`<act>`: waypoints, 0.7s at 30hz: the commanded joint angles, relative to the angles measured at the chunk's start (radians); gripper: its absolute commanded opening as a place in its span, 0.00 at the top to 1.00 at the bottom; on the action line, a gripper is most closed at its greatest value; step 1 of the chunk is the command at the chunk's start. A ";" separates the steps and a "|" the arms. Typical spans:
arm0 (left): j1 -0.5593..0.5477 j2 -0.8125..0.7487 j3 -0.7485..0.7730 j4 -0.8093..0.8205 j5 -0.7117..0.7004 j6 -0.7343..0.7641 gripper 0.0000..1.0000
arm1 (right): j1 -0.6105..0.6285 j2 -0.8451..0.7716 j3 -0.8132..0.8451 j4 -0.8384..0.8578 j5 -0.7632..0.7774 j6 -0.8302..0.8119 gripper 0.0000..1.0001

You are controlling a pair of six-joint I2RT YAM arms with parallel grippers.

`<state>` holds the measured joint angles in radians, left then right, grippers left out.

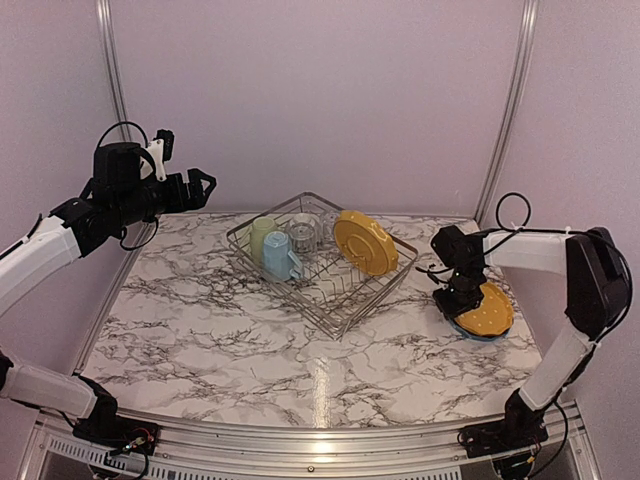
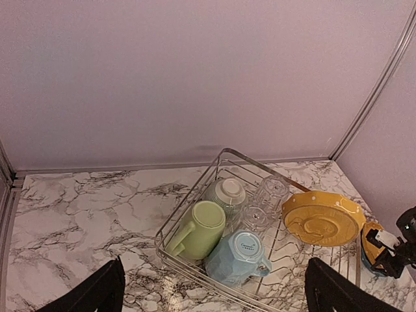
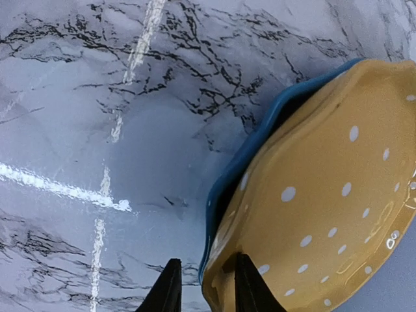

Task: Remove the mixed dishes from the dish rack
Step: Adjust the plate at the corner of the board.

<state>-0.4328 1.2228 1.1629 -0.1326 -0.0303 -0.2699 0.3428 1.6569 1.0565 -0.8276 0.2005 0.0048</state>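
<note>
The dish rack (image 1: pixel 345 328) stands at the table's middle back. It holds one upright yellow-orange plate (image 1: pixel 365 242), a light blue mug (image 1: pixel 277 257), a pale green cup (image 1: pixel 261 236) and a clear glass (image 1: pixel 303 232). The left wrist view shows them too, with an upturned pale green bowl (image 2: pixel 226 193). The other yellow-orange plate (image 1: pixel 487 308) lies on the blue plate (image 1: pixel 470 332) on the table at the right. My right gripper (image 1: pixel 452 305) is closing, and its jaws straddle the near rim of both plates (image 3: pixel 207 286). My left gripper (image 1: pixel 205 185) is open and empty, high over the back left.
The marble table (image 1: pixel 220 330) has bare surface in front of and left of the rack. Pale walls with metal posts (image 1: pixel 507 110) close the back and sides. The stacked plates sit near the table's right edge.
</note>
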 commanded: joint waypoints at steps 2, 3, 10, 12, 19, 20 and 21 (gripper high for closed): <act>0.000 -0.001 0.011 -0.007 0.018 0.000 0.01 | -0.014 0.015 0.029 -0.016 0.037 -0.003 0.80; 0.001 -0.002 0.011 -0.007 0.017 0.000 0.01 | -0.014 0.017 0.031 -0.018 0.041 -0.003 0.83; 0.001 -0.001 0.007 -0.004 0.010 0.000 0.01 | -0.015 0.010 0.060 -0.029 0.049 0.009 0.97; 0.000 0.000 0.007 -0.004 0.013 0.000 0.01 | -0.013 0.018 0.075 -0.035 0.053 0.034 1.00; 0.001 0.003 0.008 -0.005 0.013 -0.002 0.01 | 0.007 0.059 0.115 -0.072 0.125 0.099 1.00; 0.001 0.004 0.009 -0.006 0.015 -0.002 0.01 | 0.007 0.068 0.122 -0.078 0.139 0.111 1.00; 0.002 0.004 0.009 -0.006 0.016 -0.002 0.01 | 0.007 0.078 0.130 -0.085 0.153 0.124 1.00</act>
<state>-0.4328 1.2228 1.1629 -0.1326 -0.0261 -0.2703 0.3489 1.7073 1.1374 -0.8524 0.2848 0.0433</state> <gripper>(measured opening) 0.989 0.042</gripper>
